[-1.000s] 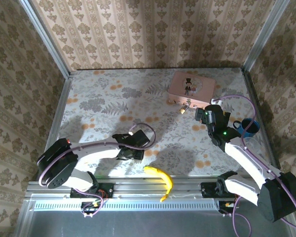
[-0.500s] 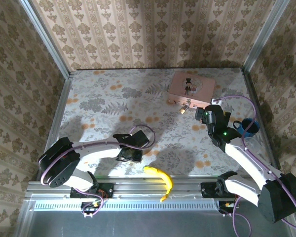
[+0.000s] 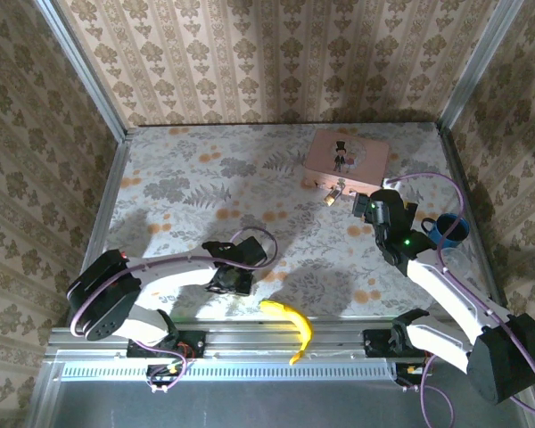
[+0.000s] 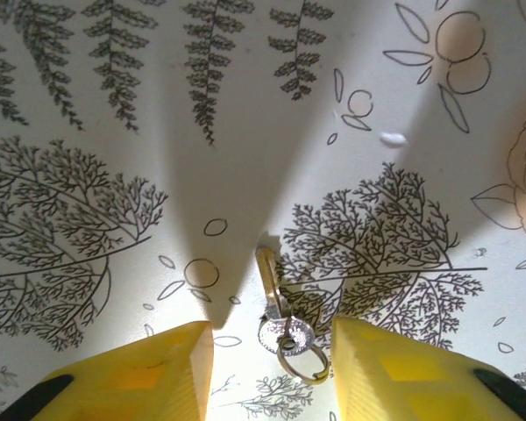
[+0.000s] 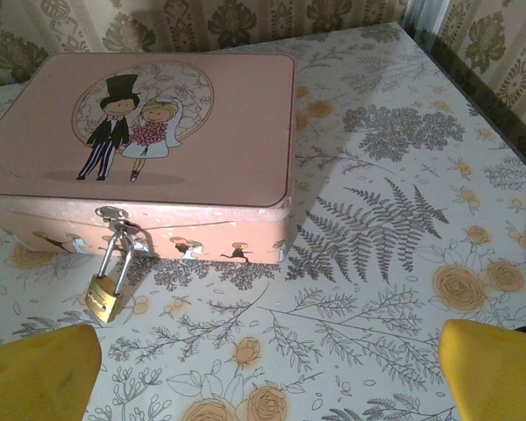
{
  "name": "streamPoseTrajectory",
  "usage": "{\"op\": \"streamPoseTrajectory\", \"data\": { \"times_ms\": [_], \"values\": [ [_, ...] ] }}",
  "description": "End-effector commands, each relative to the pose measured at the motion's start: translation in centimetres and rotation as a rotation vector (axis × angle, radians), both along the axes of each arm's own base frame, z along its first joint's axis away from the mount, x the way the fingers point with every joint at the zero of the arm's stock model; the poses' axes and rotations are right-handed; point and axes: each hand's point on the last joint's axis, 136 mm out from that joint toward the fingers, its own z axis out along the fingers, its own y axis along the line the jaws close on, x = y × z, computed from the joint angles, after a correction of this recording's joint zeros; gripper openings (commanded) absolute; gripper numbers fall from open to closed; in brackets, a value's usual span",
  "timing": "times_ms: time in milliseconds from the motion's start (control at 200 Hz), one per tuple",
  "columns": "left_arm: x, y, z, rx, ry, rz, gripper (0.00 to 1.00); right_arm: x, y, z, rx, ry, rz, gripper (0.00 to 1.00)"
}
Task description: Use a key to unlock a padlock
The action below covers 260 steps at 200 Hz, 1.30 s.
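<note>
The left arm has drawn its wrist slightly left and nearer. The left gripper (image 4: 270,331) hangs low over the key (image 4: 275,298), which lies flat on the table (image 3: 160,169) toward the near edge. Its fingers stand parted on either side of the key, not yet pinching it. Far right, the right gripper (image 5: 267,368) is spread wide and empty, facing the padlock (image 5: 104,295), which hangs closed from the hasp of the pink tin (image 5: 158,132). To my eye nothing is done yet: grasping, carrying, inserting and turning all remain.
</note>
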Motion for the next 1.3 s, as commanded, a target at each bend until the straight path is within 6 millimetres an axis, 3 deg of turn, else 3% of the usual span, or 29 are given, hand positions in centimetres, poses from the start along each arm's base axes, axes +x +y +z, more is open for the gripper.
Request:
{"op": "streamPoseTrajectory", "data": {
  "times_ms": [0, 190, 325, 880, 1035, 1195, 1295],
  "values": [
    [-0.8, 1.4, 0.1, 0.028, 0.030, 0.025, 0.38, -0.1, -0.4, 1.0, 0.006, -0.042, -0.035, 1.00],
    [-1.0, 1.7, 0.1, 0.031, 0.033, 0.038, 0.30, -0.1, -0.3, 1.0, 0.010, -0.041, -0.034, 1.00],
    [-1.0, 2.3, -0.1, 0.035, 0.037, 0.053, 0.30, -0.1, -0.3, 0.8, 0.009, -0.038, -0.035, 1.00],
    [0.0, 0.9, -0.7, -0.022, 0.034, 0.059, 0.32, -0.1, 0.0, 0.8, 0.021, -0.044, -0.027, 1.00],
    [-0.3, 1.1, -0.8, -0.014, 0.047, 0.063, 0.22, -0.1, -0.1, 0.9, 0.018, -0.045, -0.031, 1.00],
    [-0.2, 1.2, -0.4, -0.022, 0.041, 0.057, 0.00, -0.2, 0.1, 1.0, 0.026, -0.048, -0.024, 1.00],
    [0.9, 0.4, 0.7, -0.078, -0.009, 0.037, 0.00, -0.2, 0.5, 0.9, 0.044, -0.038, -0.014, 1.00]
  ]
}}
